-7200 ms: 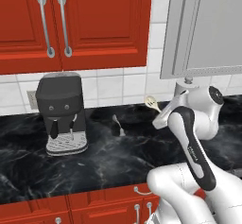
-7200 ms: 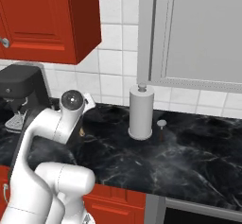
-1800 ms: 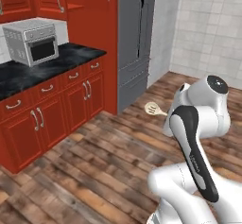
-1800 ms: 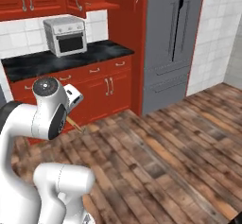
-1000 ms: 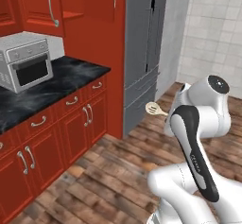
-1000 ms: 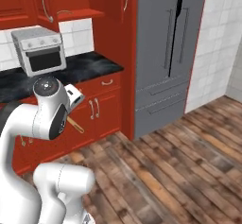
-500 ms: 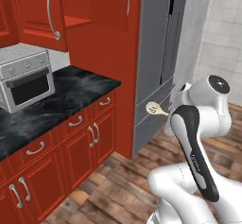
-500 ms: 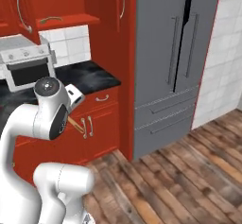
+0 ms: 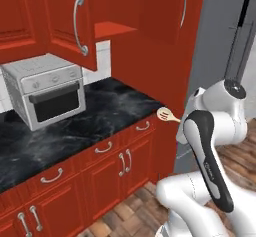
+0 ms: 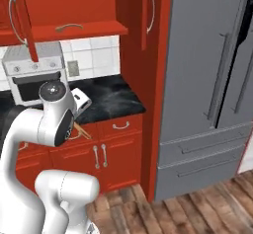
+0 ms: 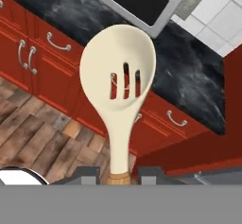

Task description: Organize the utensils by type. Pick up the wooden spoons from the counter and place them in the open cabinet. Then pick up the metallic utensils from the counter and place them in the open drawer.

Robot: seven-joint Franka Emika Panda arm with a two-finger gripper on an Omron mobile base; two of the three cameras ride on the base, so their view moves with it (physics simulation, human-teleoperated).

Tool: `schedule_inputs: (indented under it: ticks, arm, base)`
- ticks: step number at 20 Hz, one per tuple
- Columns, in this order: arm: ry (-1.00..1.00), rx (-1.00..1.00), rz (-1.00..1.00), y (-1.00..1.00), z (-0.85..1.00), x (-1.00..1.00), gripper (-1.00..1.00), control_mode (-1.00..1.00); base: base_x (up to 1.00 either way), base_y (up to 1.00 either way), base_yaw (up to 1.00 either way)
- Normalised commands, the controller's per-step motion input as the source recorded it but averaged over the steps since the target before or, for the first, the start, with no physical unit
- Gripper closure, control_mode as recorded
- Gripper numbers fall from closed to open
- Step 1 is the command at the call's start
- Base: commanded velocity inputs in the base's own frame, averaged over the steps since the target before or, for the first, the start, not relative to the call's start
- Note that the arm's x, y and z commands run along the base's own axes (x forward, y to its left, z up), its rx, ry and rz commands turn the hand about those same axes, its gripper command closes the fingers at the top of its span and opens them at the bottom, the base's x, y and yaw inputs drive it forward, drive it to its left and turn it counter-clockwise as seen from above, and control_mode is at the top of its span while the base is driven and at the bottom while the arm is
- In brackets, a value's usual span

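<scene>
One wooden spoon (image 11: pixel 118 81) gripped by claw (image 11: pixel 118 173), past counter (image 9: pixel 107 108) edge.

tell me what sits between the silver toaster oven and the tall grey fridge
In the right base view, bare glossy black counter, then a tall red cabinet panel, separate the silver toaster oven from the tall grey fridge.

Change record: base has driven from the coffee-machine station, across open wood floor, to a new tabletop (image 9: pixel 115 101) carrying a toaster oven (image 9: pixel 47 93), beside a grey refrigerator (image 10: pixel 207 80). Open upper cabinet (image 10: pixel 74 11) has come into view.
</scene>
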Motion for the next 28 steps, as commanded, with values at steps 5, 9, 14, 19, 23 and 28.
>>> schedule_inputs:
  ticks: [5,9,14,19,23,28]
  arm:
    - [0.00,0.00,0.00,0.00,0.00,0.00,1.00,1.00]
    - [0.00,0.00,0.00,0.00,0.00,0.00,1.00,1.00]
    - [0.00,0.00,0.00,0.00,0.00,0.00,1.00,1.00]
    - [0.00,0.00,0.00,0.00,0.00,0.00,1.00,1.00]
    - [0.00,0.00,0.00,0.00,0.00,0.00,1.00,1.00]
    - [0.00,0.00,0.00,0.00,0.00,0.00,1.00,1.00]
  base:
    - [0.88,-0.21,0.46]
    - [0.63,-0.45,0.36]
    - [0.58,-0.47,0.40]
    - [0.73,-0.30,0.37]
    - [0.67,-0.40,0.30]
    - [0.54,-0.30,0.15]
